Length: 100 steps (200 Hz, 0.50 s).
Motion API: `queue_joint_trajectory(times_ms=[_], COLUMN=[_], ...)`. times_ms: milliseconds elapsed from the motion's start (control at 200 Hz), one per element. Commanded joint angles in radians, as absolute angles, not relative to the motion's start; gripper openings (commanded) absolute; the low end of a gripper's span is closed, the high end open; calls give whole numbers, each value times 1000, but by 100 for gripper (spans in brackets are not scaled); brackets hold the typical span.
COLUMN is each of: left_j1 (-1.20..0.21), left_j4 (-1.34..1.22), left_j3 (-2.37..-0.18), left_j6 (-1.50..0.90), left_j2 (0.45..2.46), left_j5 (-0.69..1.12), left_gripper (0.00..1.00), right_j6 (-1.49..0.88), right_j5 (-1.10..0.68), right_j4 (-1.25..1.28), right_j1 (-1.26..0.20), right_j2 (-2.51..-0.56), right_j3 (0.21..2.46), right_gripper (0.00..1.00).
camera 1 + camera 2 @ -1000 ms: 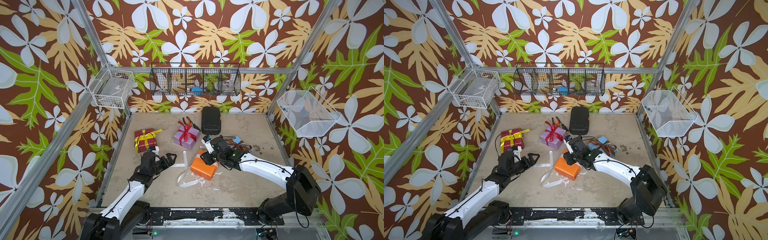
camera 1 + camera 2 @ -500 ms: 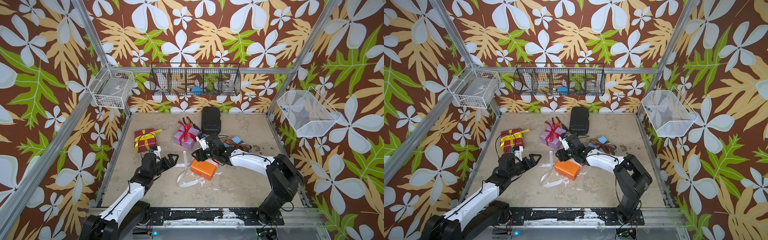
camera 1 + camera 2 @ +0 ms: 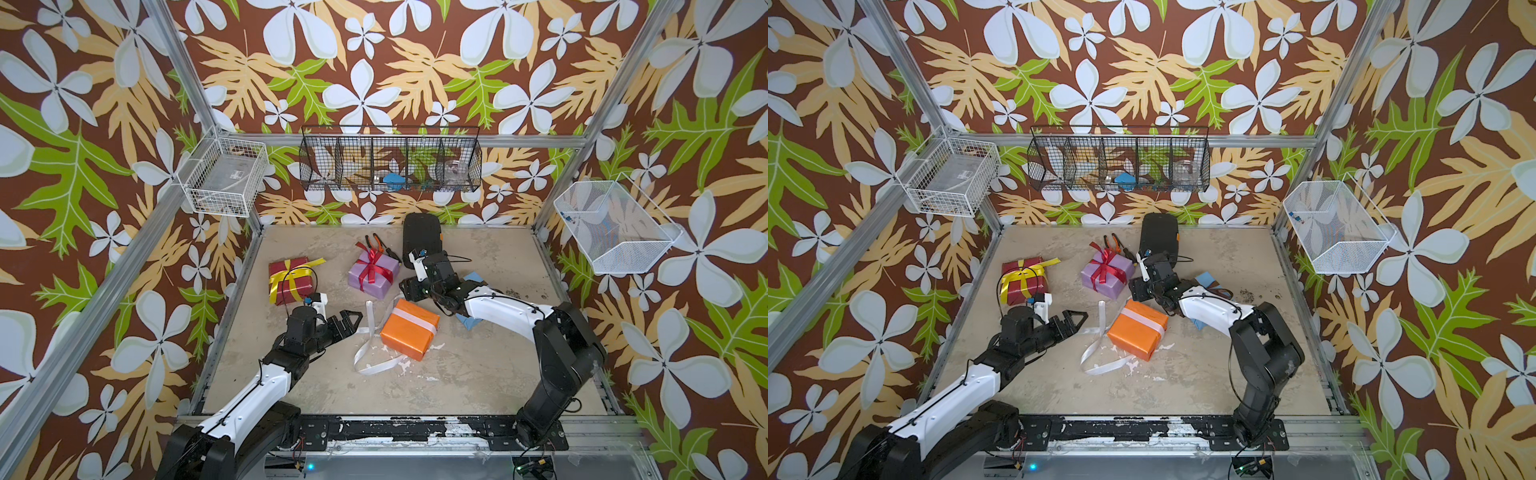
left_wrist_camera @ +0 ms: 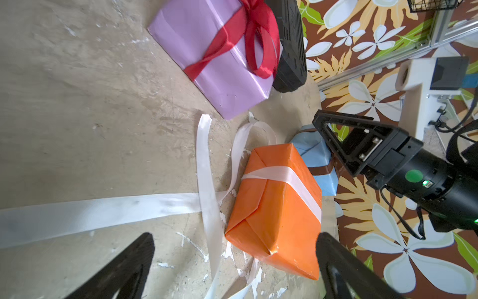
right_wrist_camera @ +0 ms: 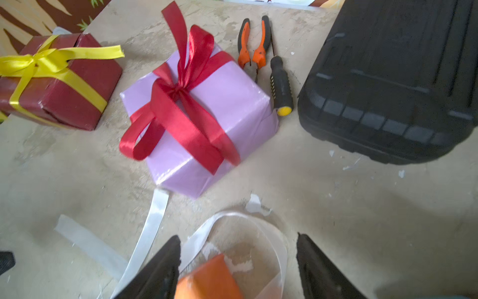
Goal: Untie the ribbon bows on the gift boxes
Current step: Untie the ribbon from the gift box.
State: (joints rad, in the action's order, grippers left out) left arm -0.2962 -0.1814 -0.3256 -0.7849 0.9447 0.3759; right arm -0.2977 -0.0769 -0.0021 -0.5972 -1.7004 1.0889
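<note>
White ribbon [image 4: 103,212] untied, trailing beside orange box [image 3: 405,340], left fingers [image 4: 124,269] spread, right fingers [image 5: 160,271] spread

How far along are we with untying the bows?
Done: the bow on the orange box is undone; its white ribbon trails loose on the table. In hand: nothing gripped; left gripper and right gripper hang open by that box, the right facing the lilac box. Left: its red bow and the yellow bow on the dark red box are tied. The light blue box is mostly hidden under the right arm.
</note>
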Motion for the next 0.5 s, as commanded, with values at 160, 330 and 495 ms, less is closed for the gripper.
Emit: queue_joint_trajectory(times_ms=[160, 330, 495], left_j1=[-475, -604, -668], left_j4=[-303, -437, -574], left_j3=[-243, -202, -220], left_j6=[-1006, -1147, -1187], left_j2=[839, 852, 999], left_j5=[365, 275, 246], left_gripper=[100, 100, 100], right_j6=[-313, -355, -379], right_j5=[-267, -369, -419], right_j4=[0, 25, 40], right_j1=[-597, -597, -597], right_j2=[-1537, -1463, -1423], right_j3=[893, 815, 737], right_gripper=[75, 75, 73])
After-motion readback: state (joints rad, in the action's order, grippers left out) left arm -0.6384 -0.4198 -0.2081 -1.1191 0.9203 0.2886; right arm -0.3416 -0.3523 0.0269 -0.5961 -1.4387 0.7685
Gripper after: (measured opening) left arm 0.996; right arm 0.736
